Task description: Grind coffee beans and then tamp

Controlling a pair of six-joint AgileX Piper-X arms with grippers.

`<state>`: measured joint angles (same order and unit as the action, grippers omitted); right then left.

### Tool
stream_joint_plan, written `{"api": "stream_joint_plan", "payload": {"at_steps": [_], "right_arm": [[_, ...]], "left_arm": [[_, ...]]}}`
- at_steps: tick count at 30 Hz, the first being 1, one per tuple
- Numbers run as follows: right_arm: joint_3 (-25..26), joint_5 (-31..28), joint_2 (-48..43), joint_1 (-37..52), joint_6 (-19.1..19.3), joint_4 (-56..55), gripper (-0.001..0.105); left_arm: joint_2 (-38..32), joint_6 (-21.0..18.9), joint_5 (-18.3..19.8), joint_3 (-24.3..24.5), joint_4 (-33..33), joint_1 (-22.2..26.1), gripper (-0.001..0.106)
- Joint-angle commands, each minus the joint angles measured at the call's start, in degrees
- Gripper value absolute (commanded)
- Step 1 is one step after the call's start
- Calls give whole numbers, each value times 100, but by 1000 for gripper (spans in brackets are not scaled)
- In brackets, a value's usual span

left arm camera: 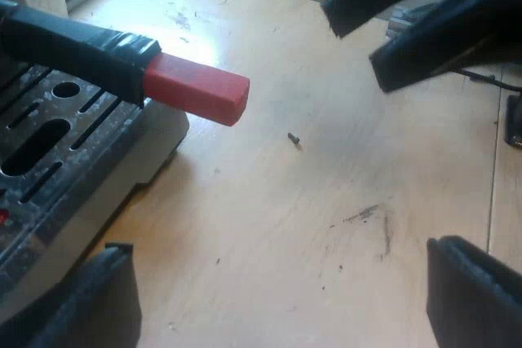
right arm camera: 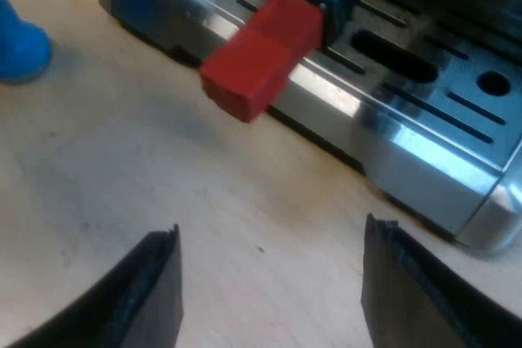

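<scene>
The holder's dark handle (left arm camera: 73, 42) ends in a red block (left arm camera: 197, 90) and sticks out over the espresso machine's slotted drip tray (left arm camera: 49, 148). My left gripper (left arm camera: 277, 299) is open above the wooden table, a short way out from the red end, with nothing between its fingers. My right gripper (right arm camera: 273, 291) is also open and empty, low over the table and facing the red end (right arm camera: 259, 56) and the metal tray (right arm camera: 424, 120). From the left wrist view, the right gripper (left arm camera: 355, 45) hangs over the table beyond the red end. A blue tamper (right arm camera: 20, 46) stands on the table by the machine.
Light wooden table (left arm camera: 310, 226) with smudges and a small dark speck (left arm camera: 294, 138) near the red end. A dark object (left arm camera: 514, 120) sits at the table's far side.
</scene>
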<state>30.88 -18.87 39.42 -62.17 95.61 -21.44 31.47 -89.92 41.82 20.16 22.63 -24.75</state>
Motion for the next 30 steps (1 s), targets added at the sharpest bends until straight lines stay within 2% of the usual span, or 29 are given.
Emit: {"api": "stream_joint_plan", "payload": {"at_steps": [1, 3, 8, 11, 15, 21, 30], "right_arm": [[-13, -726, 249, -313, -345, 340, 51], [-11, -1212, 581, -588, -439, 604, 51], [-11, -1531, 1268, -752, -462, 1465, 51], [-11, -1958, 1641, -750, -652, 1938, 51], [-11, -2025, 1932, -750, -700, 2254, 49], [-11, -2095, 2168, -732, -715, 2521, 47], [-11, -2634, 2389, -734, -715, 2700, 25]], "left_arm": [[12, 174, -6, 16, -64, -21, 74], [12, 201, -6, 16, -64, -21, 74], [12, 287, -66, -10, -64, -21, 74], [12, 286, -110, -136, -64, -21, 74], [12, 286, -84, -320, -64, -21, 74], [12, 286, -84, -338, -73, -21, 74], [12, 286, -84, -338, -73, -21, 74]]}}
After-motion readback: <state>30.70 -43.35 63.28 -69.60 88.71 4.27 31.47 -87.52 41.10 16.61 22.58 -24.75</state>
